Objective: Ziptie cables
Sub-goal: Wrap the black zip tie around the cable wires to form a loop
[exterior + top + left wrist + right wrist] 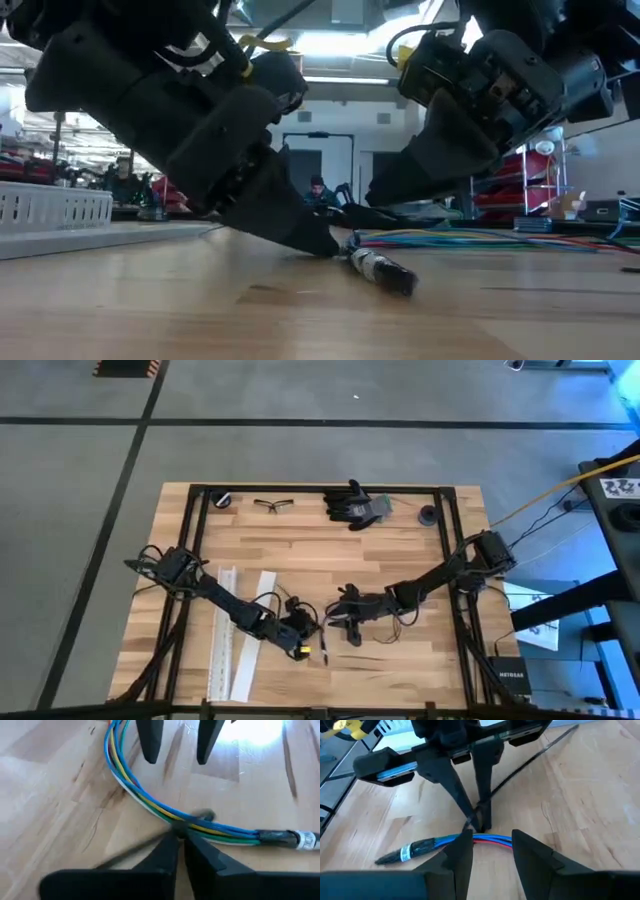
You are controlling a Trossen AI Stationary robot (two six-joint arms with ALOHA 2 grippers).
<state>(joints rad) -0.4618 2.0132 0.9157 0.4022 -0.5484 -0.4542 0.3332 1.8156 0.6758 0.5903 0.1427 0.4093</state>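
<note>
Nearby, white strips beside cables, gloves, glasses behind.

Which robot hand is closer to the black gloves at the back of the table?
The right. The right gripper sits at mid-table, almost straight in front of the black gloves; the left gripper is farther forward and off to the left.

Cables on table btwn both hands, strips left.
</note>
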